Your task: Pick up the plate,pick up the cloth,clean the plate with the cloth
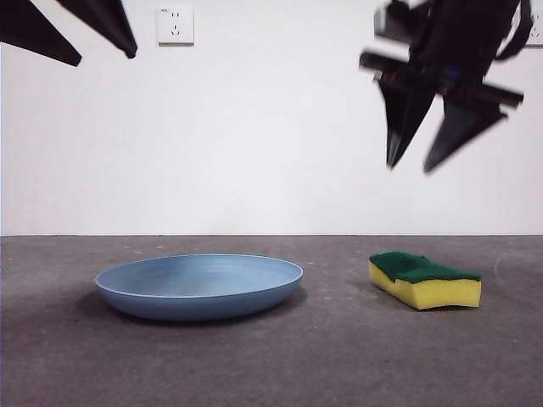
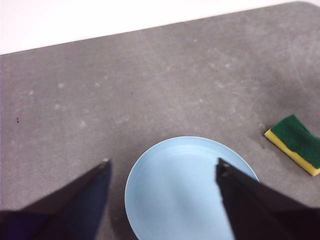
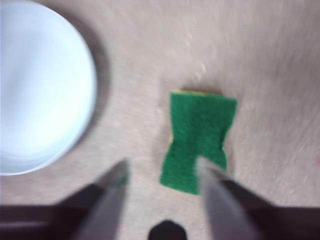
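1. The plate (image 1: 199, 286) is lying flat on the grey table (image 1: 322, 356), nearest the front camera, rim up and no longer held; nothing is resting in it.
2. The cloth (image 1: 424, 280), a yellow sponge with a green top, is sitting on the table beside the plate but apart from it, green side up.
3. The right gripper (image 1: 424, 161) is hanging above the cloth with jaws spread and nothing between them; its blurred wrist view shows the cloth (image 3: 199, 142) just ahead of the jaws.
4. The left gripper (image 1: 106, 55) is waiting high over the plate (image 2: 190, 190), jaws apart and empty.
5. Judgement: both pick-ups are already done, and plate and cloth are back on the table. Both arms only need to draw back, away from the cloth and the plate.
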{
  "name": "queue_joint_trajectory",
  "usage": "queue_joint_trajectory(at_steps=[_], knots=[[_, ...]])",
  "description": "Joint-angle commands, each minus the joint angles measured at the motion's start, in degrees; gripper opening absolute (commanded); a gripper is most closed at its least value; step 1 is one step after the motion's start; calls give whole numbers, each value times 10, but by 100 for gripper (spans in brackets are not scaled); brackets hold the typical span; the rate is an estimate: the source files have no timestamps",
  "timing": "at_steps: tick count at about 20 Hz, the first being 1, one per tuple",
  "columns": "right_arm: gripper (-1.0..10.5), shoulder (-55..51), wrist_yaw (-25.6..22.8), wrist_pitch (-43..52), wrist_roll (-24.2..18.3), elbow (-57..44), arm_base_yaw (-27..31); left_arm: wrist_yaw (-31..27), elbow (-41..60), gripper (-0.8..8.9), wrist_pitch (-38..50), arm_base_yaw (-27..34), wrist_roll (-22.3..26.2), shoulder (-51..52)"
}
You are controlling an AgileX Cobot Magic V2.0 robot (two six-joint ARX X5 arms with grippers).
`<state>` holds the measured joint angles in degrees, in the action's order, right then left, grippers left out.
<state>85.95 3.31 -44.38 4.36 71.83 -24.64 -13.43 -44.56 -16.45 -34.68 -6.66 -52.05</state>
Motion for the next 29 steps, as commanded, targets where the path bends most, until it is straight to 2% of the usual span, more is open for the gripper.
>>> queue_joint_trajectory(at_steps=[1, 6, 9, 13, 17, 29], knots=[[-11, -47, 2, 22, -19, -7, -17, -3, 7, -9, 5, 0, 9, -2], [-11, -200, -5, 185, -19, -134, -56, 5, 24, -9, 38, -1, 13, 9], [-11, -283, -7, 276, -9, -262, -58, 16, 100, -9, 111, 0, -12, 53], [-11, -363, -9, 351, 2, -396, -58, 15, 227, -9, 206, 0, -13, 153], [1, -369, -7, 349, 1, -402, -57, 6, 249, -3, 225, -1, -5, 178], [1, -369, -7, 349, 1, -402, -57, 2, 249, -1, 143, -2, -7, 178]])
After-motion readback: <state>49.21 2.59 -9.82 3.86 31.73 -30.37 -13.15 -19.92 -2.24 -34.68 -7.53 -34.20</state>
